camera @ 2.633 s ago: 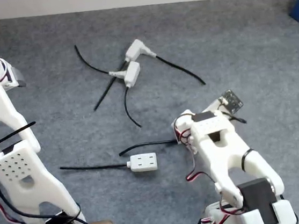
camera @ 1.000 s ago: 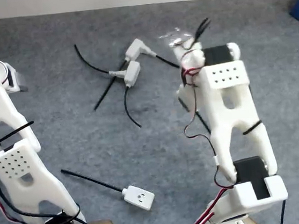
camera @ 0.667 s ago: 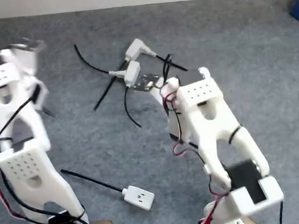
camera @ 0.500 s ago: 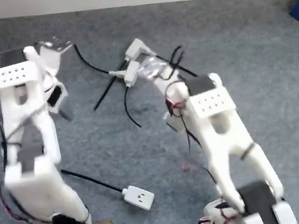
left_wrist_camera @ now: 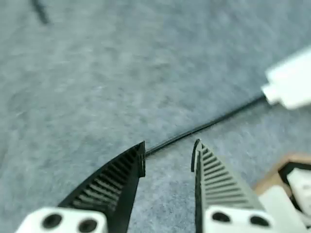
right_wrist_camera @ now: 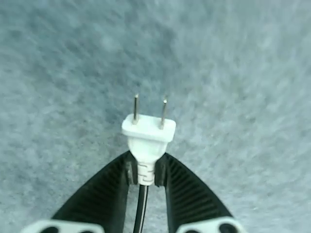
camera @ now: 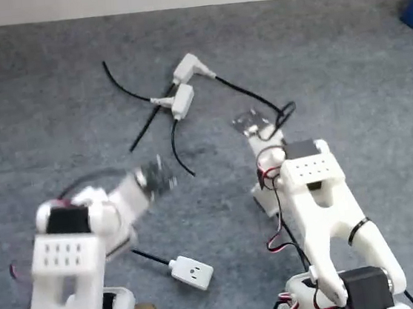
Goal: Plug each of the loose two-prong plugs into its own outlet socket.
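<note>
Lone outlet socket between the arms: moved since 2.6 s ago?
Yes. The outlet socket has shifted toward the high view's bottom edge, away from the far white connectors, and turned diagonal.

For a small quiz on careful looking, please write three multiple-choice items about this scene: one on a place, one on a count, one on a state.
1. Where does the loose outlet socket lie in the high view?
A) at the far edge
B) off the table
C) at the near side, between the left arm and the right arm

2. How many prongs has the plug in the right gripper?
A) one
B) two
C) three

3. How do the jaws of the left gripper stand over the black cord?
A) open, not gripping it
B) shut on it
C) shut on the socket

Answers: 1 C, it lies between the arms; 2 B, two prongs show in the right wrist view; 3 A, a gap shows between the jaws.
</note>
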`<state>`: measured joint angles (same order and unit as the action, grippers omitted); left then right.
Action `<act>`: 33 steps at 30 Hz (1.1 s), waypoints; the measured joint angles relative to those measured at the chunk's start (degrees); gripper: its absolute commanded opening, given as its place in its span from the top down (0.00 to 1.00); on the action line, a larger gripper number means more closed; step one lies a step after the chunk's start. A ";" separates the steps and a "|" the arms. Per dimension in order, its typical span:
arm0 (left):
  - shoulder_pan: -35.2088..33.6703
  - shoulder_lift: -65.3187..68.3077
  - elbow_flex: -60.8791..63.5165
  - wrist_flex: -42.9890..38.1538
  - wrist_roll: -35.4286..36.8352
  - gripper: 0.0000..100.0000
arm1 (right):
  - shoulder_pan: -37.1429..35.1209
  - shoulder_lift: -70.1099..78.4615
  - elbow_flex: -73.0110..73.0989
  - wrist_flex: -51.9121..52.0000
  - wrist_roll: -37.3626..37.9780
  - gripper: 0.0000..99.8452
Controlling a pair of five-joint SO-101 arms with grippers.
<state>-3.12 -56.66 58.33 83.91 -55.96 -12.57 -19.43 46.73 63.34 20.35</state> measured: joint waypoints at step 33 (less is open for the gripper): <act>38.68 -16.62 18.11 -5.54 -1.85 0.66 | 14.33 -0.09 4.75 -7.47 -6.77 0.99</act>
<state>35.56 -73.27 76.44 78.37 -57.80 1.76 -19.52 51.47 55.87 13.58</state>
